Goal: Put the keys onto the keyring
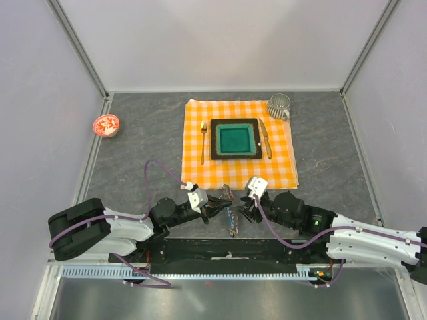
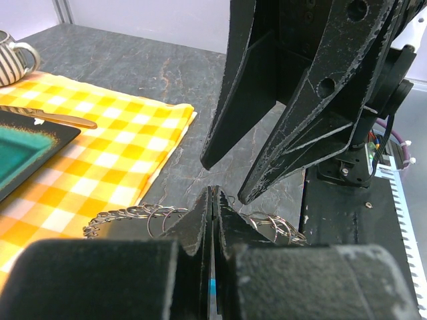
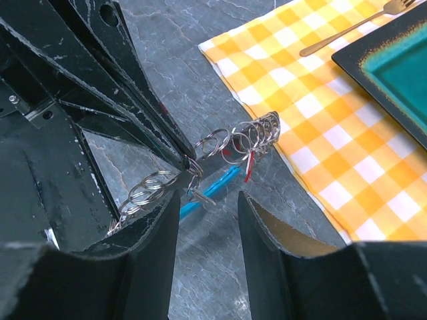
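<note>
The keyring (image 3: 247, 137), a silvery string of wire rings with a cyan clip (image 3: 217, 188), hangs in the air from my left gripper just in front of the checked cloth; it also shows in the top view (image 1: 231, 217). My left gripper (image 2: 213, 190) is shut on the rings near their middle, and it also shows in the top view (image 1: 219, 207). A tiny metal key (image 3: 203, 195) and a red tag (image 3: 248, 168) hang from the rings. My right gripper (image 3: 208, 195) is open just beside the clip, holding nothing, and it also shows in the top view (image 1: 244, 211). No blue or yellow key heads show.
An orange checked cloth (image 1: 200, 170) holds a black square plate (image 1: 235, 121) with a teal centre, a fork (image 1: 203, 140) and a knife (image 1: 265, 137). A striped mug (image 1: 279, 105) stands at its back right corner. A red-and-white dish (image 1: 106, 125) sits far left.
</note>
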Motion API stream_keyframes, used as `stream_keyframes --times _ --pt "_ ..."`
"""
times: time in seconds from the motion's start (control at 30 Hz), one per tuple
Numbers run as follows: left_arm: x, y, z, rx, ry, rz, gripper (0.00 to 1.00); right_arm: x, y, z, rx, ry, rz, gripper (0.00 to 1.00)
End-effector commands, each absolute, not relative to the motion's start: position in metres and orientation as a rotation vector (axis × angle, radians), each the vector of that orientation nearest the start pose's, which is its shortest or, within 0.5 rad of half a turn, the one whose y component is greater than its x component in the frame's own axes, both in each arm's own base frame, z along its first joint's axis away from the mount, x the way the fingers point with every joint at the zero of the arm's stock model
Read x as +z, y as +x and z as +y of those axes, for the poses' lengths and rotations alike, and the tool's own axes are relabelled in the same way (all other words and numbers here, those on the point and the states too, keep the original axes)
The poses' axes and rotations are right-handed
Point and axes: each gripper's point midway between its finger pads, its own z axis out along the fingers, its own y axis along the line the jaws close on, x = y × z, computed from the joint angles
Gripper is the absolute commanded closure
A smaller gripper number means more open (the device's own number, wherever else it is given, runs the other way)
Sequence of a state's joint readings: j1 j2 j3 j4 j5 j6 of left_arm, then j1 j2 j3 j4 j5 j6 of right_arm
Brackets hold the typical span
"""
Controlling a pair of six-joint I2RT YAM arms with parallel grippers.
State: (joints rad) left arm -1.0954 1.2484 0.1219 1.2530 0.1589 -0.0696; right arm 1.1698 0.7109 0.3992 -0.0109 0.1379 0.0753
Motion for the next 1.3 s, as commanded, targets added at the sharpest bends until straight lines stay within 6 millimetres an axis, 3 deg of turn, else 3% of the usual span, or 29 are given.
stream_keyframes --times 0.0,0.4,0.6,0.77,1.27 --pt "0.266 0.128 -0.305 -1.097 0.654 0.863 0.98 0.156 0.136 0.270 0.738 -0.909 1.680 0.53" --pt "0.274 0.126 -0.302 -1.107 0.645 0.837 0.98 0.141 0.138 0.273 0.717 -0.929 1.691 0.60" --pt "0.272 0.124 -0.305 -1.120 0.658 0.839 0.98 0.142 0.135 0.275 0.734 -0.942 1.677 0.85" --pt "0.273 0.123 -0.306 -1.123 0.663 0.834 0.98 0.147 0.133 0.279 0.754 -0.959 1.654 0.99" --pt "0.275 0.121 -0.313 -1.146 0.680 0.825 0.98 0.160 0.123 0.292 0.820 -1.034 1.590 1.00"
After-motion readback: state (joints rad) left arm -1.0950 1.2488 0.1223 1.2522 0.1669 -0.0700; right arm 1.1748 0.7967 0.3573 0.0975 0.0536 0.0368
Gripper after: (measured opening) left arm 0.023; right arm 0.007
